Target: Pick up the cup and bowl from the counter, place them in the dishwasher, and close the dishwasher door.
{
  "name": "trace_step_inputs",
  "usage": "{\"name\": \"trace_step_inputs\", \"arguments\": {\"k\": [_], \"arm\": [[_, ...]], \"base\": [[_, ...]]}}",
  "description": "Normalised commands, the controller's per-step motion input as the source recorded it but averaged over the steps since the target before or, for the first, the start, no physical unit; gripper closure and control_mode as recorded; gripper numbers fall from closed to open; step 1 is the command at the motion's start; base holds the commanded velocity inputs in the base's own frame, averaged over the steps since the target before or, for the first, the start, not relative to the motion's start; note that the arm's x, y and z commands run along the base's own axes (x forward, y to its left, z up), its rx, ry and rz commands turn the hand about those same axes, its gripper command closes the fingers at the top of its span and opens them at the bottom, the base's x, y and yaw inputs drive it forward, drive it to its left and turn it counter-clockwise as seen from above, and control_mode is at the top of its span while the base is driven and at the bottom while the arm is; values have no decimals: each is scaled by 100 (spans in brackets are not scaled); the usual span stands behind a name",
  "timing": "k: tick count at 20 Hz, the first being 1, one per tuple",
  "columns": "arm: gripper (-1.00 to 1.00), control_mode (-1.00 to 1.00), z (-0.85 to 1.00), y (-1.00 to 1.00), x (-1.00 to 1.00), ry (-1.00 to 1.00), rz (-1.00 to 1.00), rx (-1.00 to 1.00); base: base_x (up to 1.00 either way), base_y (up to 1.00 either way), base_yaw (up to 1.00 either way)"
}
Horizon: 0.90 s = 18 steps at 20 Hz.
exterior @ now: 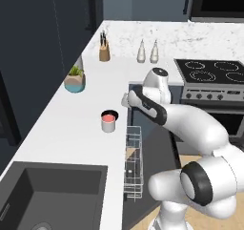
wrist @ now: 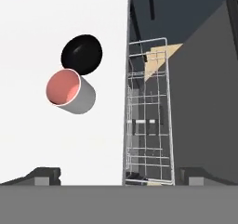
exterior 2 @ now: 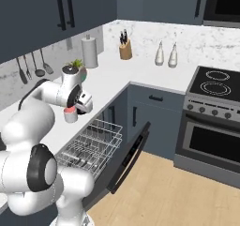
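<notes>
The cup [wrist: 70, 91] stands upright on the white counter [exterior: 71, 124], its red-pink inside facing up, and the black bowl [wrist: 82, 54] sits just beside it, on its far side as the hand view shows them; whether they touch I cannot tell. Both are near the counter edge that runs over the open dishwasher [exterior 2: 110, 143]. The gripper [wrist: 118, 175] hangs above this edge, wide open and holding nothing, so the cup lies to one side of it, over the counter and not under the fingers. In my judgement the next move must bring the gripper sideways over the cup, then down. The white wire rack [wrist: 148, 116] is pulled out below the edge, and the dishwasher door [exterior 2: 129, 157] hangs open. Farther along the counter stand a plant pot [exterior: 75, 79], a knife block [exterior: 104, 50] and two bottles [exterior: 147, 51]; the stove [exterior: 212, 74] is around the corner
</notes>
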Motion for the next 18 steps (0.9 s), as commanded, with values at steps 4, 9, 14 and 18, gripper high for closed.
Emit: {"name": "trace_step_inputs", "arguments": {"k": [4,9,14,18], "arm": [[-100,-100,-40,38,45,4,0,10],[-100,-100,-16,37,39,1,0,6],[-100,-100,-10,27,34,11,0,-2],[-100,-100,-13,6,19,9,0,0]], "base": [[0,0,0],[0,0,0],[0,0,0],[0,0,0]]}}
